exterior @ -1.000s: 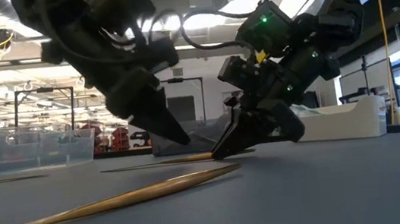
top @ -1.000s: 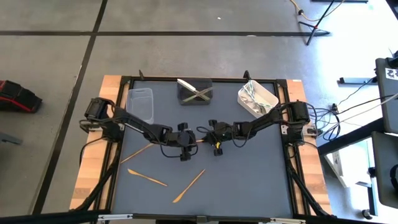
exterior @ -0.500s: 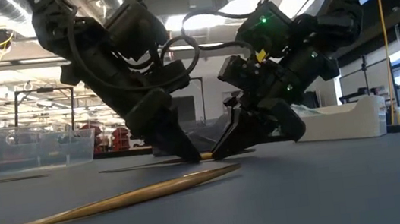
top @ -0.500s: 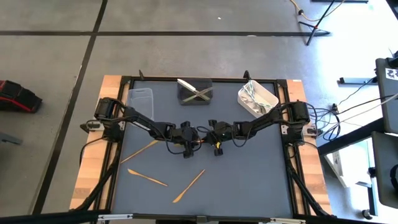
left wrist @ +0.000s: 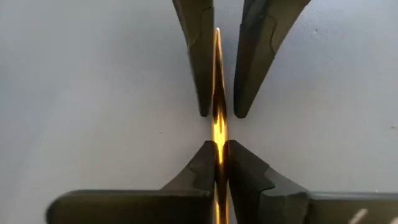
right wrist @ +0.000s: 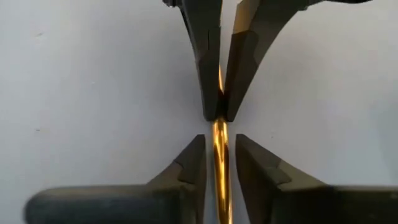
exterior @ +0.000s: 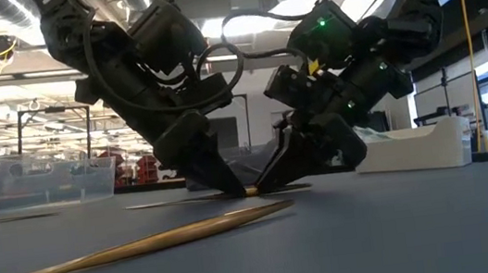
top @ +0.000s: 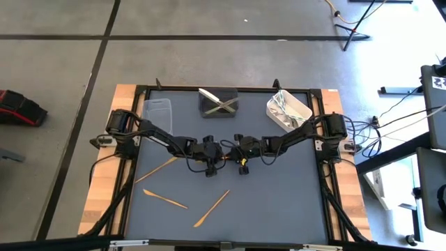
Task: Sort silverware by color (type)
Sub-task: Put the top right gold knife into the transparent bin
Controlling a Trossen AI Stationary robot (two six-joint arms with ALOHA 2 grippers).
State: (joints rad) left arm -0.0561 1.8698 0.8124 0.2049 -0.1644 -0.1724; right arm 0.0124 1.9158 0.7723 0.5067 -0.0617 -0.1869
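Observation:
A slim copper-gold utensil [left wrist: 217, 74] lies at the table's middle between my two grippers, and it also shows in the low view [exterior: 253, 190]. My left gripper [top: 221, 155] is shut on it, as the left wrist view shows [left wrist: 219, 144]. My right gripper [top: 233, 154] faces it tip to tip and is open. Its two fingers [right wrist: 194, 155] stand on either side of the same utensil with a gap showing. Three more copper-gold pieces lie flat on the mat at the near left [top: 165, 167], [top: 165, 199], [top: 211, 208]. My left gripper pinches the copper-gold utensil's thin shaft [left wrist: 218, 127] between its two fingertips. The fingers slant down from the table's left and lie along the utensil. The utensil sits at table height, reaching on between the right gripper's fingers.
A clear tub [top: 159, 115] stands at the far left. A dark grey tub [top: 218, 103] holding silver pieces stands at the far middle. A white tub [top: 288, 109] holding pale pieces stands at the far right. One copper-gold piece [exterior: 145, 242] lies close in the low view's foreground.
My left gripper has moved toward the table's right edge and down, until its fingertips meet the copper-gold utensil right beside my right gripper's tips. My right gripper has stayed at the utensil.

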